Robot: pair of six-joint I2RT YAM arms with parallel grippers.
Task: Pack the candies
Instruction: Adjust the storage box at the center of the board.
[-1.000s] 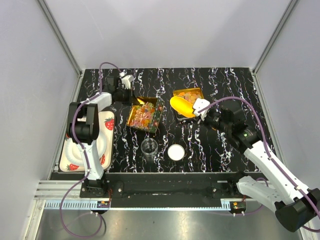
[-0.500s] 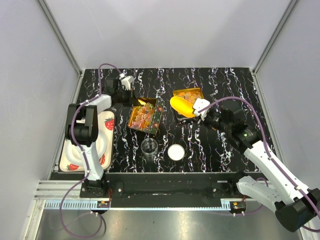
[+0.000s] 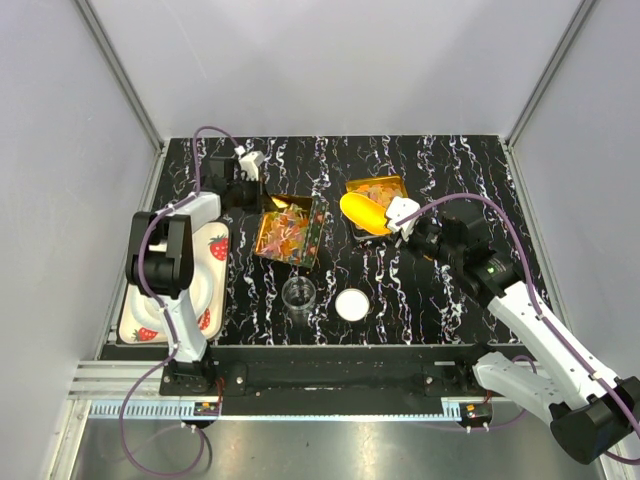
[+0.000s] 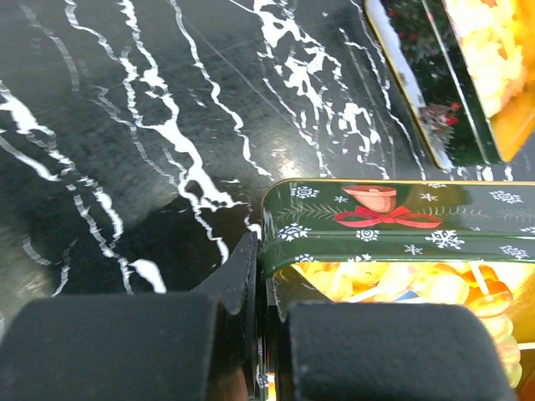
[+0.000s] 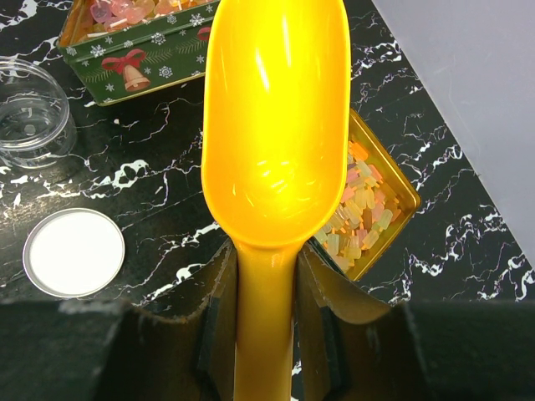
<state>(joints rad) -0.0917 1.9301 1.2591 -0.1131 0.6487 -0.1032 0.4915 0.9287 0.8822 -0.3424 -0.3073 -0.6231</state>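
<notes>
Gold tin [image 5: 386,160]: lay open to the right of the green tin [image 4: 376,219], dark marbled table [image 3: 450,160] bare between them; pale candies [image 5: 364,205] covered its floor.
Green tin: the landmark, holding a heap of orange and yellow candies.
Left gripper [image 4: 266,288]: clamped on the green tin's far-left wall, one finger outside, one inside above the sweets.
Right gripper [image 5: 263,267]: closed round the handle of the yellow scoop [image 5: 276,125], whose bowl was empty.
Scoop axis: ran from the right gripper up and leftward, tip aimed towards the green tin's far-right corner; the bowl hung over the gold tin's near-left edge.
Turning relation: the green tin's candies lay ahead and a little left of the tip, the gold tin's just beside the bowl; only the right arm seemed placed to dig.
Clear jar [image 3: 298,293]: looked empty, just on the near side of the green tin.
White lid [image 3: 351,304]: near-right of the green tin, beside the jar.
Obstacles: only the green tin's raised right wall stood between tip and heap.
Strawberry plate [image 3: 212,290]: left of the green tin, partly under the left arm.
</notes>
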